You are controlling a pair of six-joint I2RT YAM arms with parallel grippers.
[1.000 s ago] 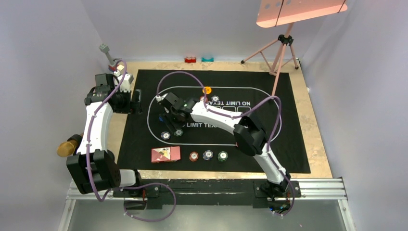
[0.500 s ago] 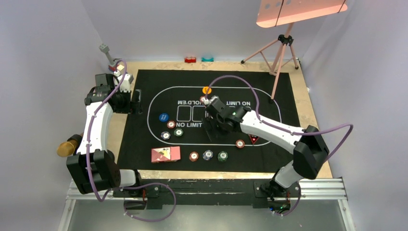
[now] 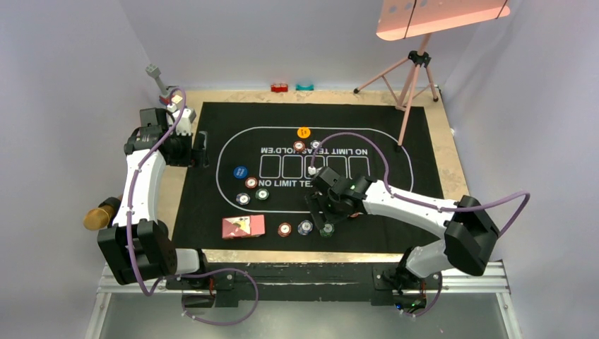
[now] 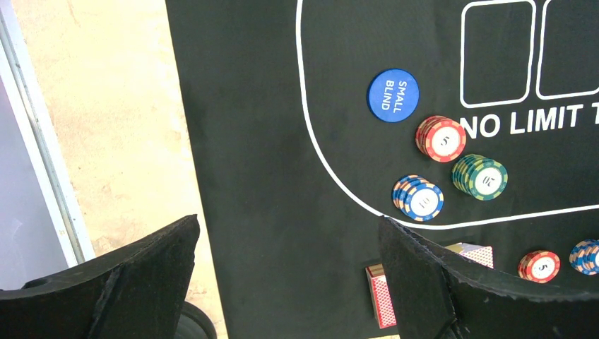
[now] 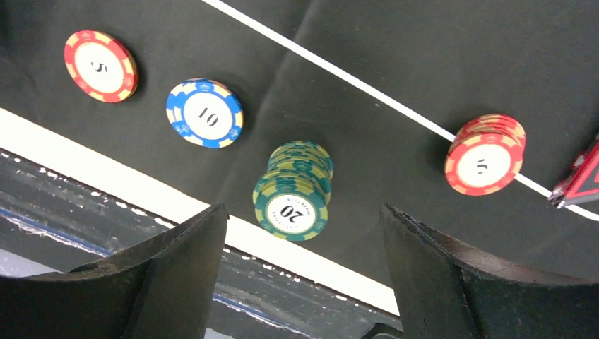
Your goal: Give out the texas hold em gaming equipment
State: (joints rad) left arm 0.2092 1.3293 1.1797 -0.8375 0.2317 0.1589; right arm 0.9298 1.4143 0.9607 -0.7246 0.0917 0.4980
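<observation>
From overhead the near row was hard to read: the right fingers (image 3: 325, 217) hung over the green stack (image 5: 293, 194) and covered most of it, and the chip faces were mere specks. In the right wrist view the two black, rough-edged fingers stood wide apart with that stack in the gap between them, clear space on either side, gripping nothing. Its chips sat askew, their striped edges showing, with "20" on the top face. Beside it on the black mat (image 5: 424, 56) lay a blue stack (image 5: 205, 113) marked "10" and a red stack (image 5: 100, 66) marked "5". A short red stack (image 5: 486, 154) sat on the white printed line, and the triangle marker (image 5: 583, 180) was cut off by the frame, only a red-edged corner showing. The left fingers (image 3: 200, 150) hovered at the mat's left edge by the pale bench (image 4: 106, 106), spread fully with nothing between them. The cards (image 4: 383, 300) were mostly hidden behind one finger, only a red patterned back visible. Farther in sat a smooth round blue disc (image 4: 393, 95) reading "SMALL BLIND", near a left red stack (image 4: 441, 139), a left green stack (image 4: 480, 177) and a blue stack (image 4: 418, 198). An orange disc (image 3: 304, 132) lay at the oval's far rim, its print illegible.
</observation>
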